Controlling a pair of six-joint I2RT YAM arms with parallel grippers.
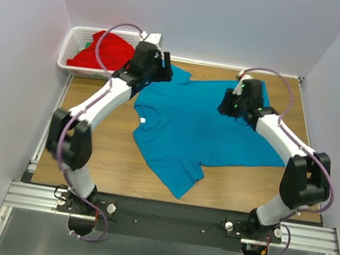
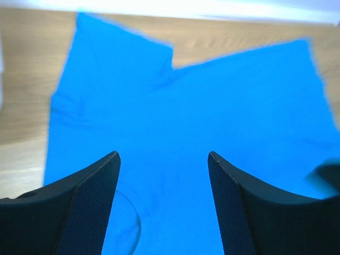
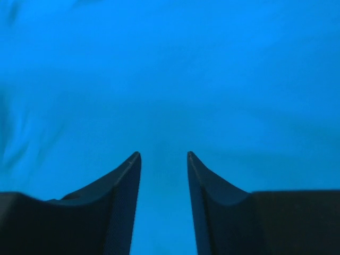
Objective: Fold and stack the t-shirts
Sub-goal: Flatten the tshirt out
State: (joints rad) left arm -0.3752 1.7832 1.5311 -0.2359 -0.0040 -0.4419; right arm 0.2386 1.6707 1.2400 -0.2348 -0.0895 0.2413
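A teal-blue t-shirt [image 1: 202,129] lies spread flat on the wooden table, its collar toward the left, one sleeve at the front and the other at the back. A red t-shirt [image 1: 101,50] sits bunched in the white basket at the back left. My left gripper [image 1: 160,73] hovers over the shirt's far left sleeve, open, with only blue cloth [image 2: 175,122] showing between its fingers. My right gripper [image 1: 228,106] hangs over the shirt's back right part, open with a narrower gap, and blue cloth [image 3: 170,79] fills its view.
The white lattice basket [image 1: 71,54] stands at the back left corner of the table. Bare wooden tabletop [image 1: 112,164] shows in front of and left of the shirt. White walls close in on three sides, and a metal rail [image 1: 169,215] carries both arm bases.
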